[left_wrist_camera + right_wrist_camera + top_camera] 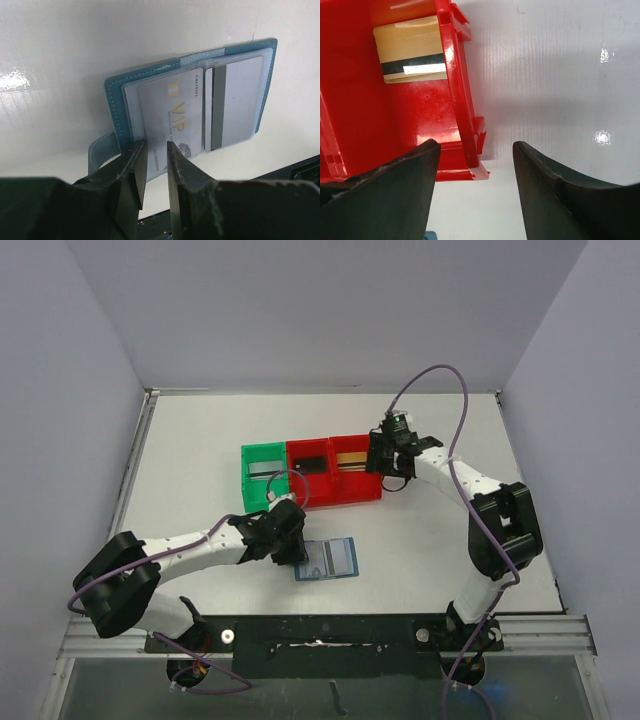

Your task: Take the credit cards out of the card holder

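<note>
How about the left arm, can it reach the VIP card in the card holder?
Probably yes: the card holder lies open, the VIP card faces up, and the left fingers sit at its near edge, nothing between.

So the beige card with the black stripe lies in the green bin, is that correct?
Not quite. The beige card with the black stripe lies in the red bin, not in the green one. The right wrist view shows it clearly.
</note>
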